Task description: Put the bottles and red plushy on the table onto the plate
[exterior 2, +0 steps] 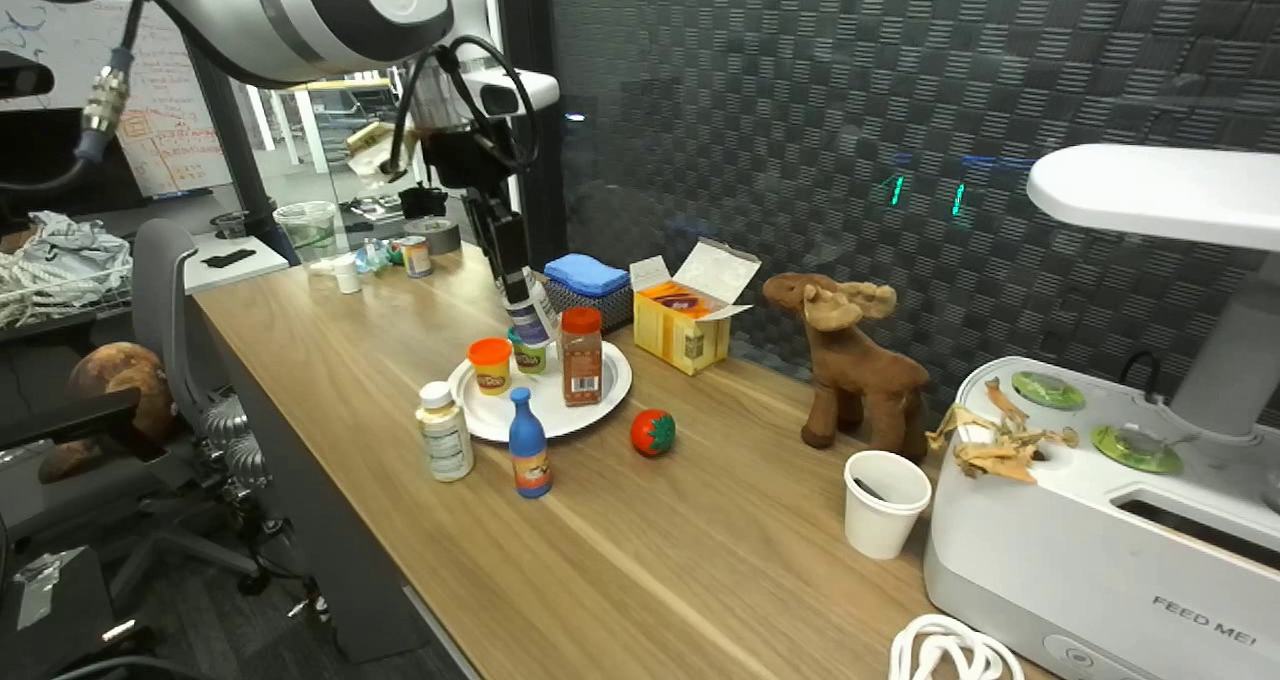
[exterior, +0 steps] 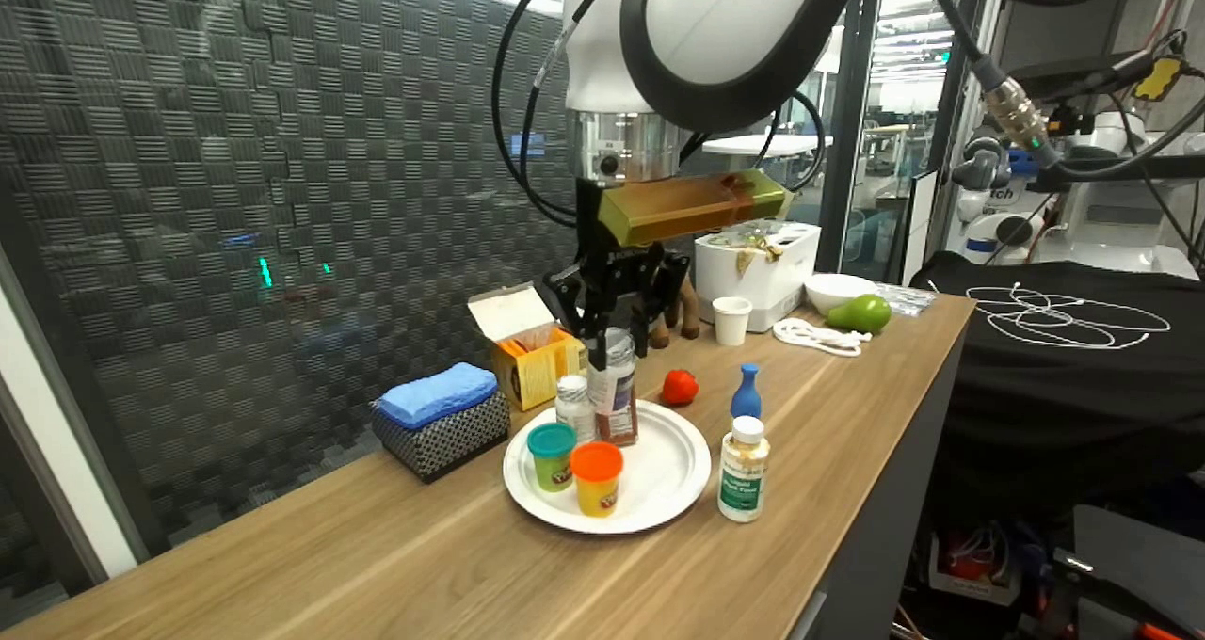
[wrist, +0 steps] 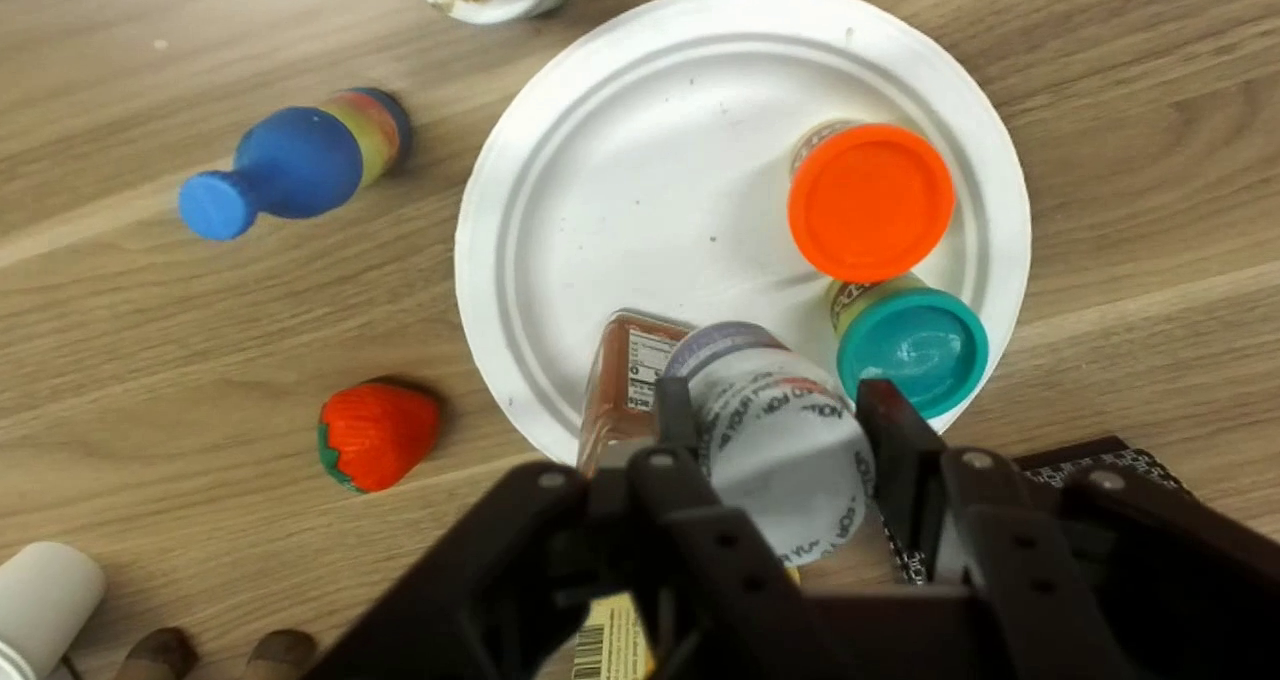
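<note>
My gripper [wrist: 770, 425] is shut on a white bottle [wrist: 790, 460] with a purple band. It holds the bottle tilted over the white plate [exterior: 668, 480]; in an exterior view the held bottle [exterior 2: 532, 322] is partly behind a finger. On the plate stand a red-capped spice jar [exterior 2: 582, 365], an orange-lidded tub [wrist: 870, 202], a teal-lidded tub [wrist: 912, 350] and a small white-capped bottle [exterior: 574, 409]. The red plushy [wrist: 378, 435], with a green top, lies on the table [exterior 2: 700, 540] beside the plate. A blue bottle [exterior 2: 528, 450] and a white-capped bottle [exterior: 744, 471] stand on the table outside the plate.
A yellow open box [exterior 2: 682, 335] and a dark box with a blue cloth [exterior: 441, 400] stand behind the plate. A brown plush animal [exterior 2: 850, 365], a paper cup [exterior 2: 885, 500], a white planter [exterior 2: 1080, 540], a white bowl [exterior: 841, 290] and a green pear [exterior: 861, 313] are further along.
</note>
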